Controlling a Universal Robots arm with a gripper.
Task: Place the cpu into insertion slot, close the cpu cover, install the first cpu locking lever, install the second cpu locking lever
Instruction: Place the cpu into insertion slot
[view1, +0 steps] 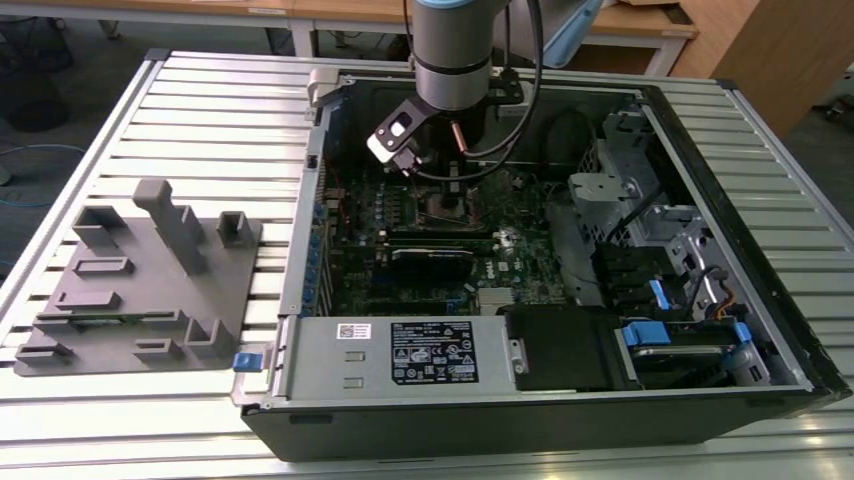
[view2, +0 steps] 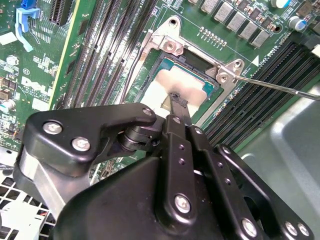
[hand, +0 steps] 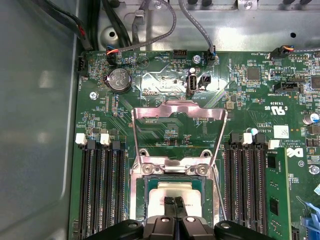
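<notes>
I see the cpu (hand: 172, 189), a flat square chip with a pale silver top, seated in the insertion slot (hand: 149, 192), my gripper (hand: 173, 201) pinched together with its tips on the chip, and the cpu cover (hand: 175, 107) swung open beyond it.

I could make out print from where I stood. Well apart from the cpu (hand: 172, 188), a black label (view1: 434, 352) with white lettering and a small white sticker (view1: 352, 332) sat on the grey metal box (view1: 320, 365). Nearer the cpu, a white barcode sticker (hand: 281, 131) and fine white lettering lay on the green circuit board (hand: 100, 120), and a coin cell (hand: 119, 79) bore stamped marks.
</notes>
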